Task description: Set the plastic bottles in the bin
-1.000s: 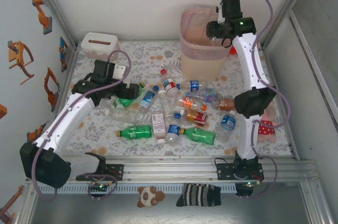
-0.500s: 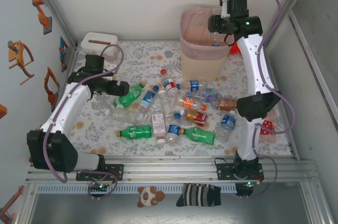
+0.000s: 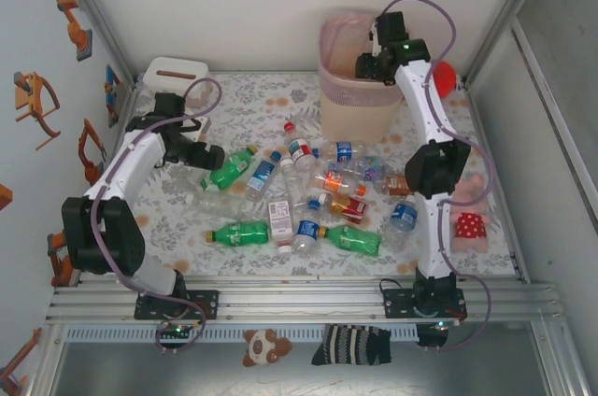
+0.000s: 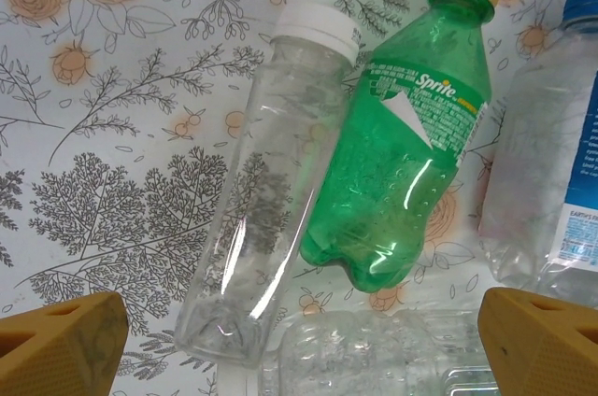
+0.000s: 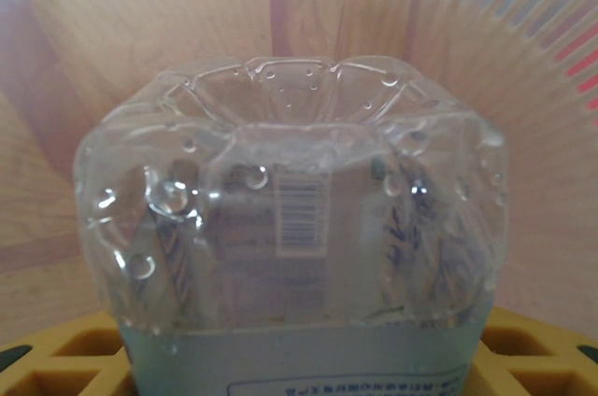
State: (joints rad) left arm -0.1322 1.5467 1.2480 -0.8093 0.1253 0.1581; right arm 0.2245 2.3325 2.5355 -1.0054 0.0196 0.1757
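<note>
Several plastic bottles (image 3: 322,195), clear and green, lie scattered mid-table. My left gripper (image 3: 199,155) hangs open just above a green Sprite bottle (image 4: 402,153) and a clear white-capped bottle (image 4: 271,181) lying side by side. Its yellow fingertips (image 4: 61,345) stand wide at either side, touching nothing. A second clear bottle (image 4: 374,359) lies across below them. My right gripper (image 3: 367,66) is over the mouth of the pink-beige bin (image 3: 350,111), shut on a clear bottle (image 5: 290,219) whose base points into the bin's ribbed inside (image 5: 140,32).
A white tissue box (image 3: 175,78) stands at the back left. A red balloon-like toy (image 3: 446,77) sits right of the bin, and a plush toy (image 3: 467,219) lies by the right edge. A small pink-and-white carton (image 3: 280,219) lies among the bottles.
My right gripper has swung left and down over the bin's mouth with its bottle, uncovering the red toy. The left arm has folded back, its gripper shifting slightly left.
</note>
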